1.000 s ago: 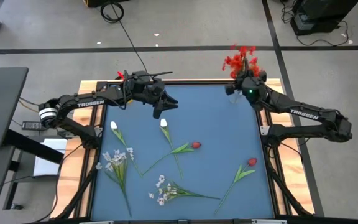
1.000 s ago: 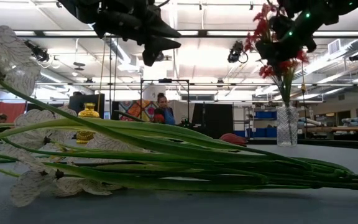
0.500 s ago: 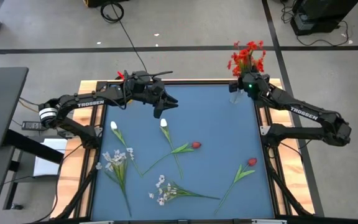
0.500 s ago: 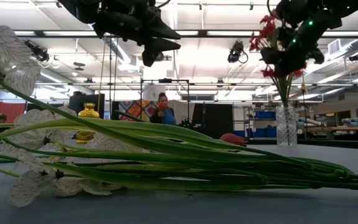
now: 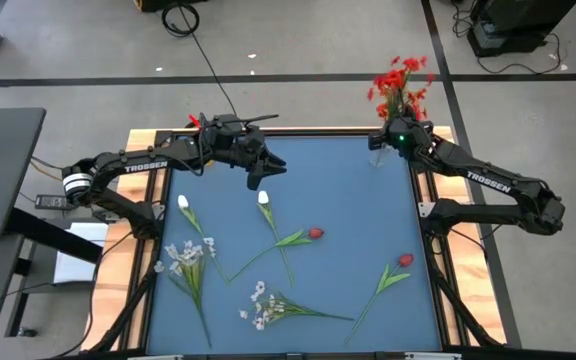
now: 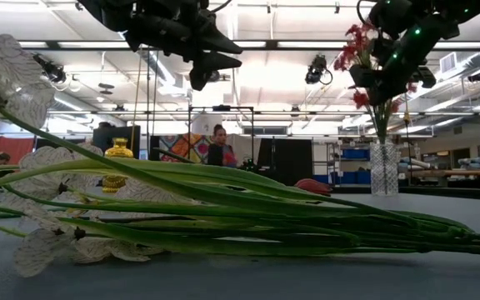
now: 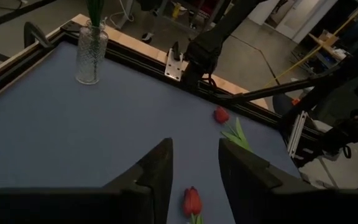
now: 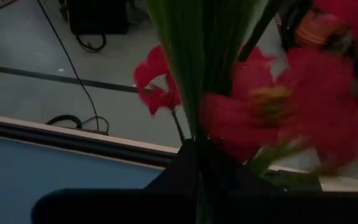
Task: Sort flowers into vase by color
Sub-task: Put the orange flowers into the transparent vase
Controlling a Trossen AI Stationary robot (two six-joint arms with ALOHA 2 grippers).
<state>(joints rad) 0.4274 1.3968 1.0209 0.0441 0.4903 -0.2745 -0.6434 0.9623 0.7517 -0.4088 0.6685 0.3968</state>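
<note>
The red blossom cluster on green stalks (image 5: 400, 82) stands in the clear glass vase (image 6: 383, 167) at the blue surface's (image 5: 338, 190) far right corner, the right hand (image 5: 398, 128) clamped on its stems; next, let go of it, while the left hand (image 7: 193, 171) waits, fingers apart.
</note>
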